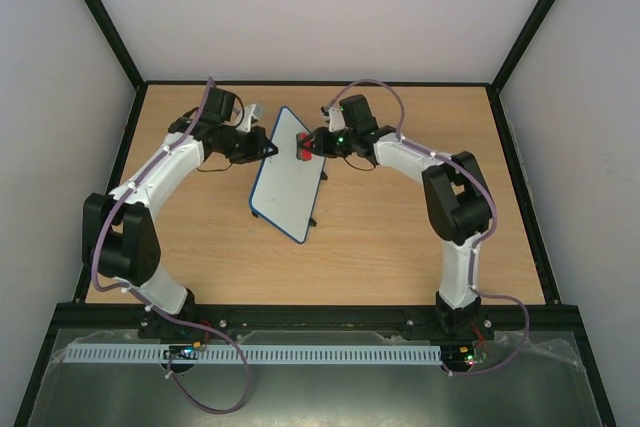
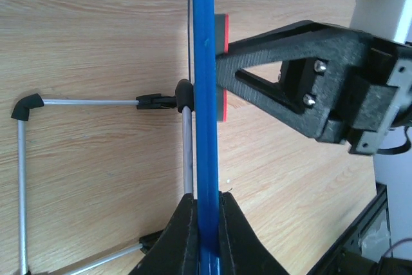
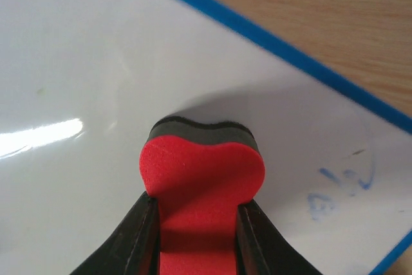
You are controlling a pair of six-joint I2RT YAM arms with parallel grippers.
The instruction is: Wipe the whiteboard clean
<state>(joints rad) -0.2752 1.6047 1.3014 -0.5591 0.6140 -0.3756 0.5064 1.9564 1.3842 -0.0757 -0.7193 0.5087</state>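
Observation:
The whiteboard (image 1: 287, 175) stands tilted on its wire stand at mid-table, white with a blue rim. My left gripper (image 1: 268, 148) is shut on the board's blue edge (image 2: 206, 94), seen edge-on in the left wrist view. My right gripper (image 1: 308, 144) is shut on a red eraser (image 3: 201, 185) with a black felt face pressed against the board's white surface (image 3: 96, 62). Faint blue marks (image 3: 341, 188) remain on the board to the right of the eraser. The eraser also shows in the left wrist view (image 2: 223, 69), against the board.
The board's wire stand (image 2: 96, 102) with black joints rests on the wooden table (image 1: 400, 237) behind the board. Black frame rails border the table on all sides.

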